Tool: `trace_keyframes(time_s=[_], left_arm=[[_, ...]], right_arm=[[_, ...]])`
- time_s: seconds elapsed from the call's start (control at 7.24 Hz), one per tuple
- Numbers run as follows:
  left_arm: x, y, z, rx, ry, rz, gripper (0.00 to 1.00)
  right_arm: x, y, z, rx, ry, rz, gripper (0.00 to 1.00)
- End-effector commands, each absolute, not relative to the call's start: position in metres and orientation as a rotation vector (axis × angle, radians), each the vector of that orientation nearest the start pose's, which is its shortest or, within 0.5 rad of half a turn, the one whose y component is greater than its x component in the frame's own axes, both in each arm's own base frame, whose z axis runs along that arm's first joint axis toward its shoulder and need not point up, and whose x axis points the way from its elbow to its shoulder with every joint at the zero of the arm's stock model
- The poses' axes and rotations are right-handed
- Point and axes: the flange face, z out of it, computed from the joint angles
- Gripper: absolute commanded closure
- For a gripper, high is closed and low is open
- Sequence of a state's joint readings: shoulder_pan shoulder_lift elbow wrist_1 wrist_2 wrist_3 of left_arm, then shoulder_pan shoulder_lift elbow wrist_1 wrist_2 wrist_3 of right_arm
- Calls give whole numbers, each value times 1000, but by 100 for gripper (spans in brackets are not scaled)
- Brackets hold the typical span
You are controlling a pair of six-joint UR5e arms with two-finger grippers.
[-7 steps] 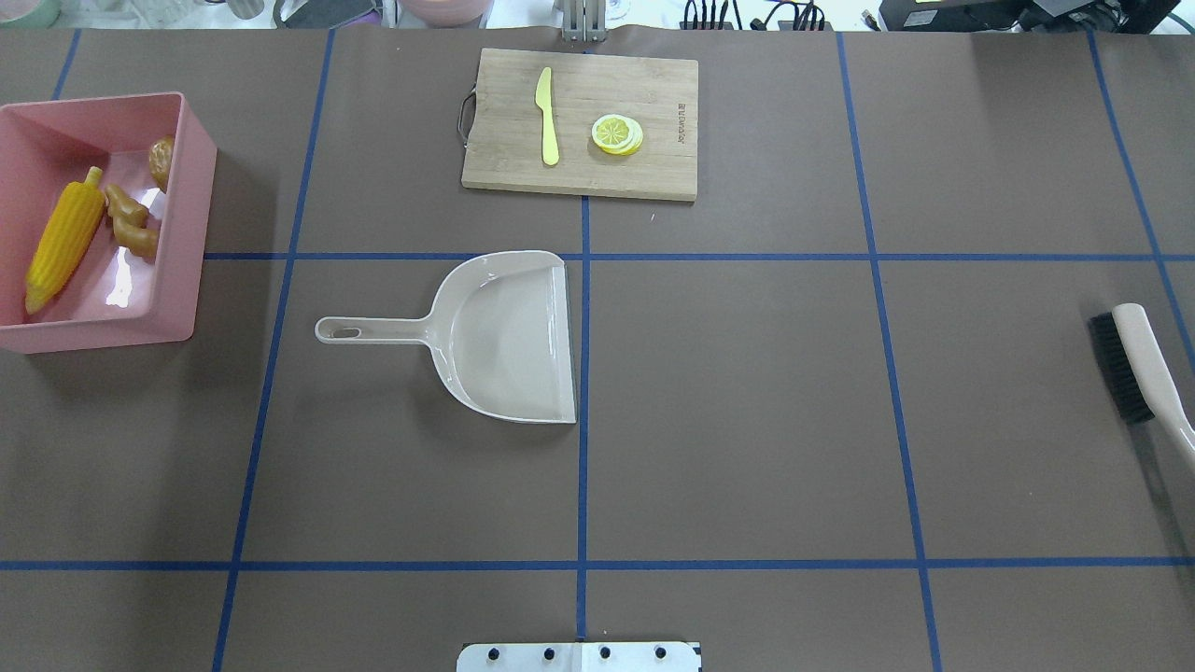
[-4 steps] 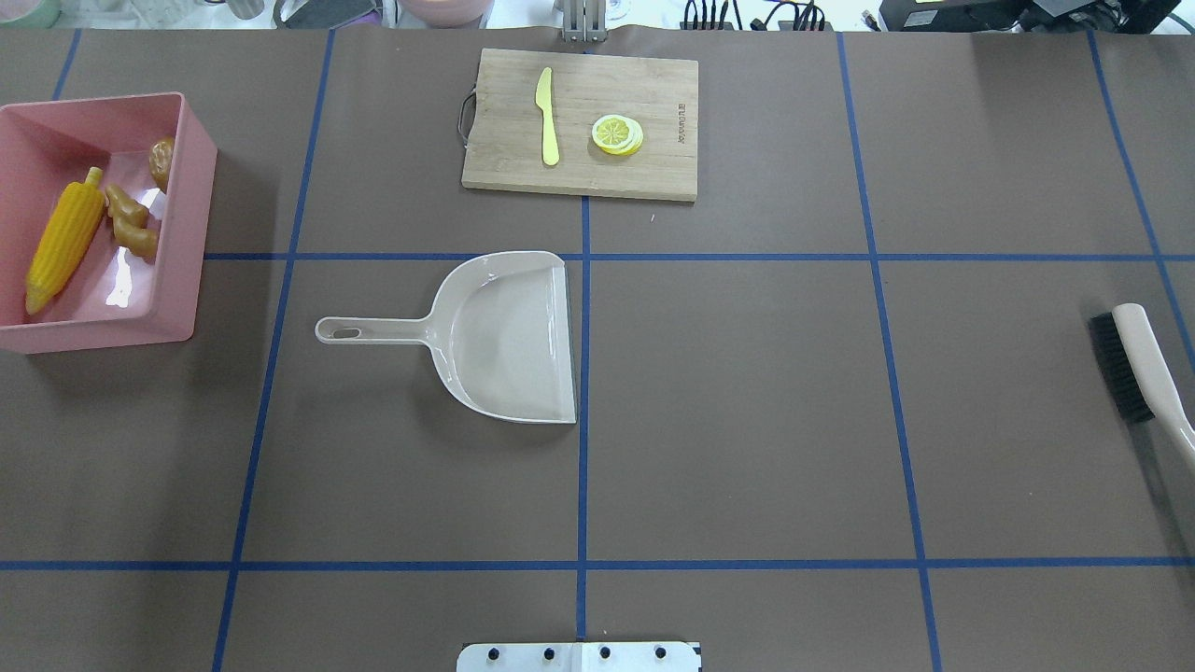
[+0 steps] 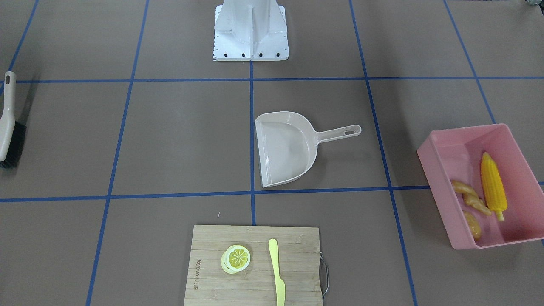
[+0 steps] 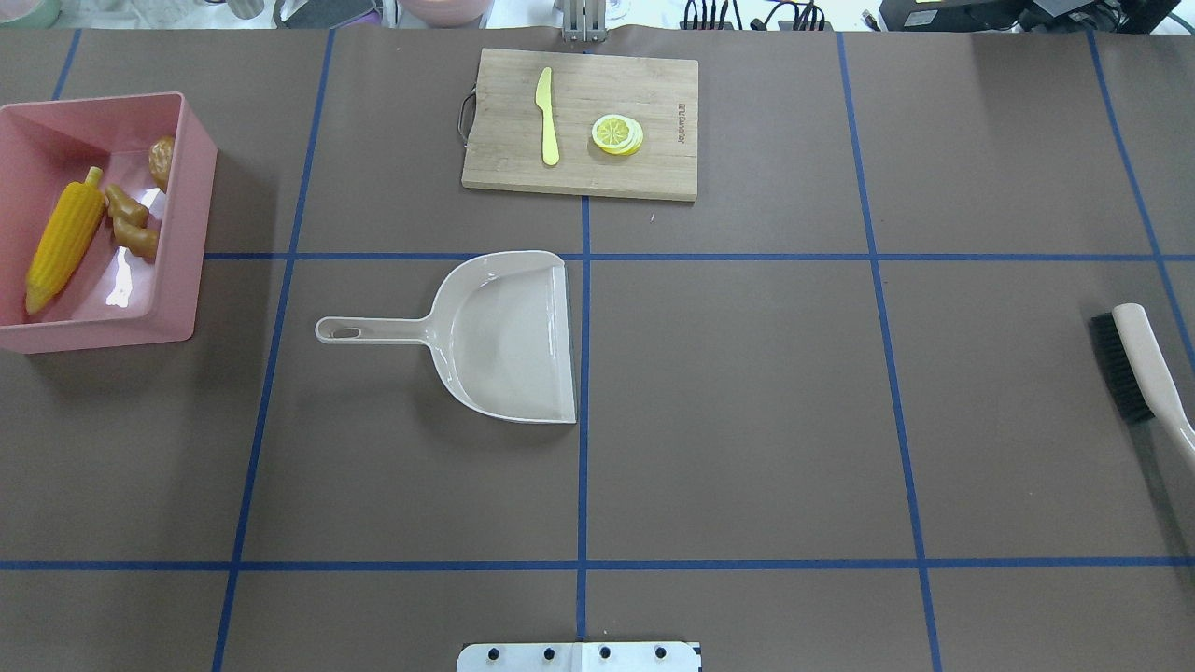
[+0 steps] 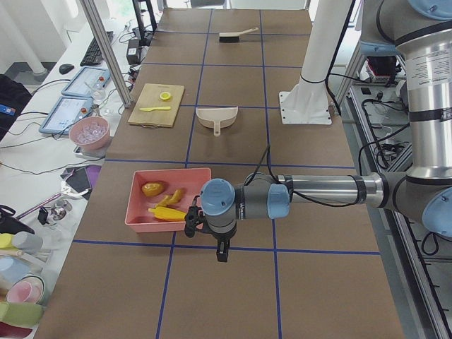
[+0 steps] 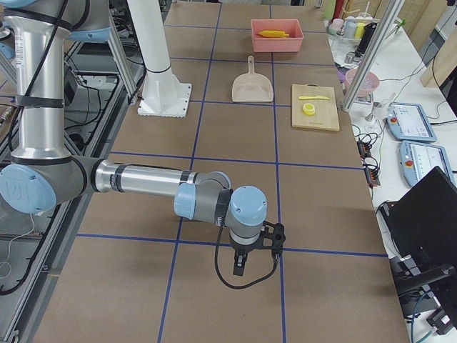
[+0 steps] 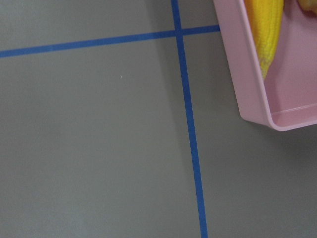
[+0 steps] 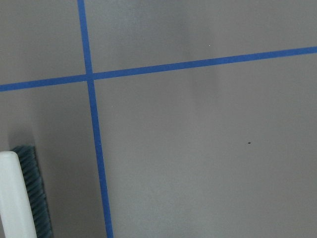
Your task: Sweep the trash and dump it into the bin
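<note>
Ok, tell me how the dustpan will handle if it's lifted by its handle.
The dustpan looks like thin moulded plastic, so it is probably light and fairly stiff. Its glossy surface may be slippery to grip. Held by the slim handle, the wide scoop would likely tip down, since most of its bulk sits beyond the grip.

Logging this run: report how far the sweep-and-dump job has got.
Done: corn cob, ginger root and potato lie in the pink bin. In hand: nothing; the empty dustpan and the brush lie on the table, unheld. Left: nothing that shows.
</note>
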State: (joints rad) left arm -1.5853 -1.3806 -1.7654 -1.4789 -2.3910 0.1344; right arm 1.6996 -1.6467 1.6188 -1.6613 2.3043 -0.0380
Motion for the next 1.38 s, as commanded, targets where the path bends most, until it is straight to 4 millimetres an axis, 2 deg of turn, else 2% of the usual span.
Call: trace_keyframes(time_s=[0.0,0.28,0.55,1.24], left_arm=[[-68,-411,647,-27,802,76,1],[-77,-429,638,0,662,102,1],[-77,-433,631,20,665,110,1],[-77,-434,630,53,661,121,1]], right_arm=[[121,-440,680,-94,-734,136,0],[115,-445,669,-70,-714,97,0],[113,-448,656,-39,-718,83,0],[113,-448,654,14,-720,67,0]])
